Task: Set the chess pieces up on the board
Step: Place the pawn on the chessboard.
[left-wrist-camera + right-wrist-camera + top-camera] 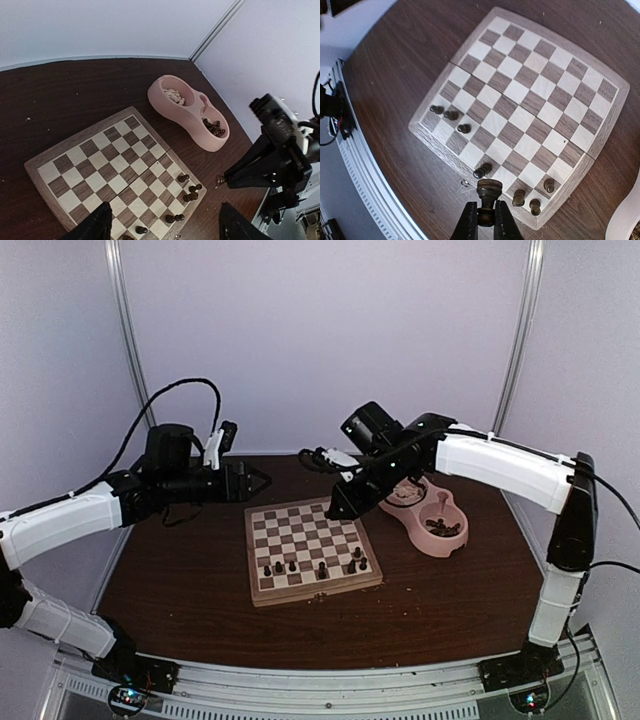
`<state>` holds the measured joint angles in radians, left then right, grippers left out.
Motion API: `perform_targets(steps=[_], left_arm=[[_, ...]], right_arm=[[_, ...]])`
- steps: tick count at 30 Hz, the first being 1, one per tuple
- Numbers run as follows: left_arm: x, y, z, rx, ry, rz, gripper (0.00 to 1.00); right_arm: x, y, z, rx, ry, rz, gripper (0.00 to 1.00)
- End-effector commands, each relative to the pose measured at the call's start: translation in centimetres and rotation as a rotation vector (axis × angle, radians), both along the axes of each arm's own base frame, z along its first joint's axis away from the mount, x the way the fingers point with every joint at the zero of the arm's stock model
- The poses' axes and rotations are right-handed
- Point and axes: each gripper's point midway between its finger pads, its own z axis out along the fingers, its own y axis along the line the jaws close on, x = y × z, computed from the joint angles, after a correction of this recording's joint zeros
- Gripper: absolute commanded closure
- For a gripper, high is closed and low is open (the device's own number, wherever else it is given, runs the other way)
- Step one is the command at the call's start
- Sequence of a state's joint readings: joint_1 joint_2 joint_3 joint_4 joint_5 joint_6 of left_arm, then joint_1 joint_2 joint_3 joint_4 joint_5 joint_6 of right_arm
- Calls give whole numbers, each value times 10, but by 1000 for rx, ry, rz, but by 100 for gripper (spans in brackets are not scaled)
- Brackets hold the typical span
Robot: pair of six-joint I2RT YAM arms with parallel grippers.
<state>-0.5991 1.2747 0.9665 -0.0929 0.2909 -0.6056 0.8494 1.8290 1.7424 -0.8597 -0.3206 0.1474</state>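
Observation:
The board (300, 592) lies at the table's middle, with several dark chess pieces (321, 568) standing along its near rows. My right gripper (335, 508) hangs over the board's far right corner, shut on a dark chess piece (489, 192). In the right wrist view the gripper (486, 220) holds that piece by its stem, above the board's (520, 92) near edge, beside other dark pieces (482, 171). My left gripper (262, 480) is open and empty, raised off the board's far left corner. Its dark fingers (95, 225) frame the board (100, 160) and its pieces (190, 196).
A pink double bowl (432, 515) sits right of the board. One compartment holds cream pieces (173, 95), the other dark pieces (215, 127). White walls close in the back and sides. A small metal clasp (464, 183) sits on the board's near frame.

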Motion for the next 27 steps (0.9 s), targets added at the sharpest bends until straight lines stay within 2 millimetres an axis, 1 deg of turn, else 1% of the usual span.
perform_targets(steps=[1, 3, 8, 11, 15, 17, 22, 27], left_arm=[[-10, 9, 4, 121, -152, -70, 27], [-13, 13, 1, 144, -162, -65, 27], [-16, 20, -4, 188, -162, -59, 27], [-18, 20, -6, 193, -164, -69, 27], [-23, 16, -3, 188, -190, -116, 27], [-25, 14, 0, 189, -206, -133, 27], [-23, 18, 3, 209, -226, -116, 27], [-22, 27, 9, 230, -249, -75, 27]], right_arm=[[-14, -15, -42, -208, 134, 71, 94], [-8, -13, -48, -252, 131, 88, 94], [6, -19, -73, -386, 146, 82, 97], [9, -18, -84, -426, 153, 112, 97], [12, -24, -96, -500, 171, 113, 97], [13, -27, -100, -525, 171, 113, 97], [13, -30, -109, -559, 183, 118, 97], [14, -30, -117, -573, 193, 125, 97]])
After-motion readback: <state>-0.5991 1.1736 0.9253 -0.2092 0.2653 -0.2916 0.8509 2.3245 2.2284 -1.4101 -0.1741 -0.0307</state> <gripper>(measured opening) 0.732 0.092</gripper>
